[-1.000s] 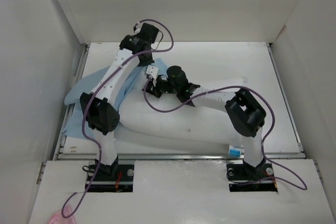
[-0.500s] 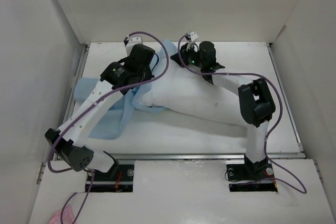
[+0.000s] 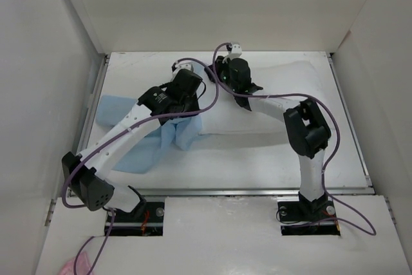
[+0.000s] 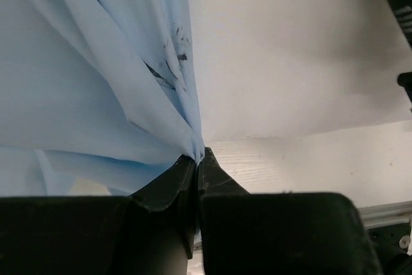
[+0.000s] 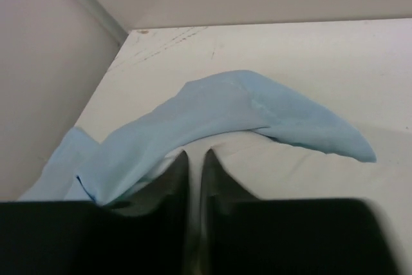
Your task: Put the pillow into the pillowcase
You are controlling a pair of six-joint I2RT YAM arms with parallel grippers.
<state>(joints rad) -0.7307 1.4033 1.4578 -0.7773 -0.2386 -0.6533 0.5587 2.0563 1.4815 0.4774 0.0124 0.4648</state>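
Sprawling near-left on white table (image 3: 257,159): light blue thin fabric pillowcase (image 3: 129,143). Left gripper (image 4: 196,157) pinched tight on its edge. Plump white rectangular pillow (image 3: 238,120) mid-table, beyond. Right gripper (image 5: 194,159) farthest, fingers nearly together, hold unclear.

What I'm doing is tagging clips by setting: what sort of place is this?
Likely a lab test cell: a white table boxed in by plain walls, with two cabled arms bolted on.
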